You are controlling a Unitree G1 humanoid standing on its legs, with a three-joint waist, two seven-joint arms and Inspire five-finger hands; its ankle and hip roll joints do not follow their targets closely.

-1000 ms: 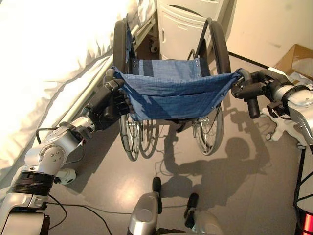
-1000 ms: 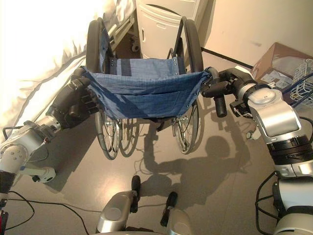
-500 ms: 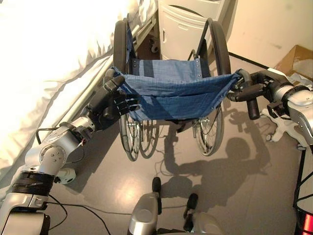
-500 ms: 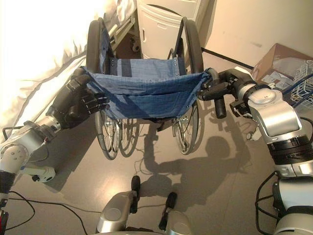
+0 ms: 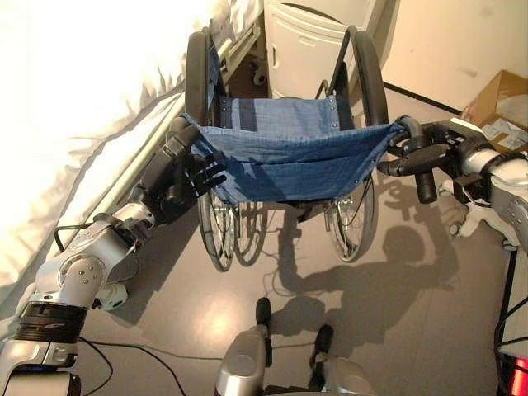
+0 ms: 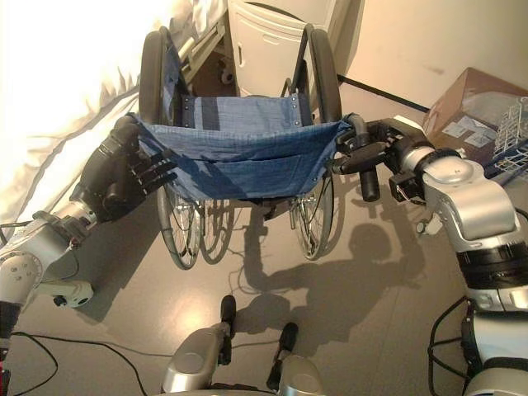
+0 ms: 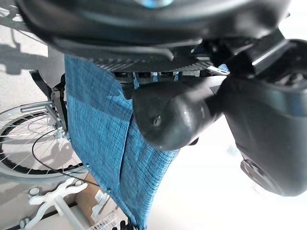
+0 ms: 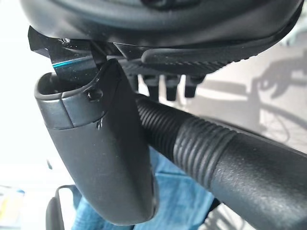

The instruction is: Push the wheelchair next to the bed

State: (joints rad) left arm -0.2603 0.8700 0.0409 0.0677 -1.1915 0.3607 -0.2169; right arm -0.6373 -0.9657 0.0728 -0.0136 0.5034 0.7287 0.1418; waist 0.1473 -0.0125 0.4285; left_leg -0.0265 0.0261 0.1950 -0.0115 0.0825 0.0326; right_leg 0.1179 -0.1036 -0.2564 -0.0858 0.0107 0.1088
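Both robot hands, left robot hand (image 5: 177,173) and right robot hand (image 5: 429,157), touch the wheelchair (image 5: 285,148) beside the bed (image 5: 74,107).

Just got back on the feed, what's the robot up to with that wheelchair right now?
The robot stands behind the wheelchair, a hand at each push handle. Its left hand is at the left handle with fingers spread against the blue back cloth. Its right hand is at the ridged right handle, thumb stretched across above it. The bed lies along the chair's left side, a white cabinet ahead and a cardboard box to the right.
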